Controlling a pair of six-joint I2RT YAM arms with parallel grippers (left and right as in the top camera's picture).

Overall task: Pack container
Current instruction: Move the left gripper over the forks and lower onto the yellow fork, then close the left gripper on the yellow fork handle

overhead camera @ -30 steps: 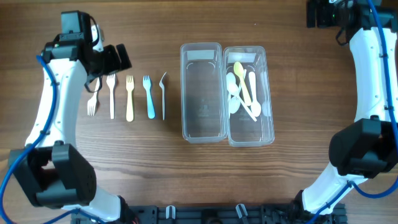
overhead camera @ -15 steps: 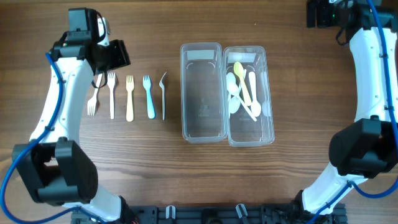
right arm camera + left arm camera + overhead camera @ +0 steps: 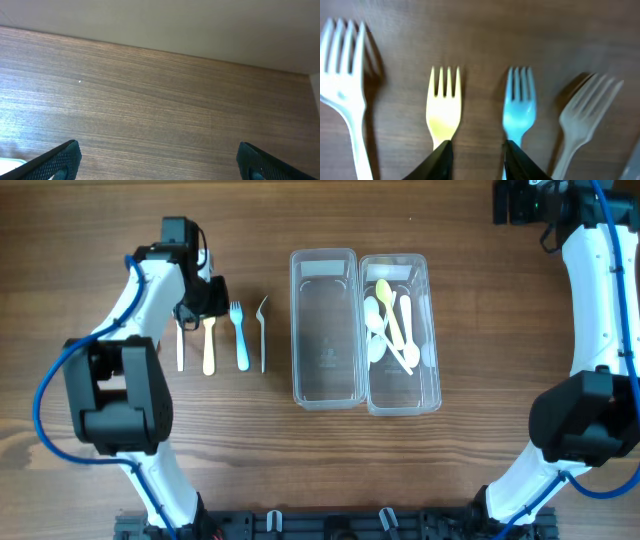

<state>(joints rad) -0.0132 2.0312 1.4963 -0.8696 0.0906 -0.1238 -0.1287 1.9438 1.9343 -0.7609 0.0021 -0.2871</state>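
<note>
Five forks (image 3: 180, 340) lie in a row on the table (image 3: 450, 470), left of the empty container (image 3: 325, 395). Left claw (image 3: 479, 161) hangs over the yellow fork (image 3: 443, 107) and blue fork (image 3: 520, 107), fingers (image 3: 442, 162) a little apart, holding nothing. It should line up on one handle only. Right claw (image 3: 159, 165) sits far right, wide apart.

Overhead: we looked straight down on the whole tabletop (image 3: 250, 450).
Left wrist: we looked down, close, on the yellow fork (image 3: 443, 107) and blue fork (image 3: 520, 107).
Right wrist: we faced the tabletop's far edge at a slant.
Shared: we saw both forks overhead too.
</note>
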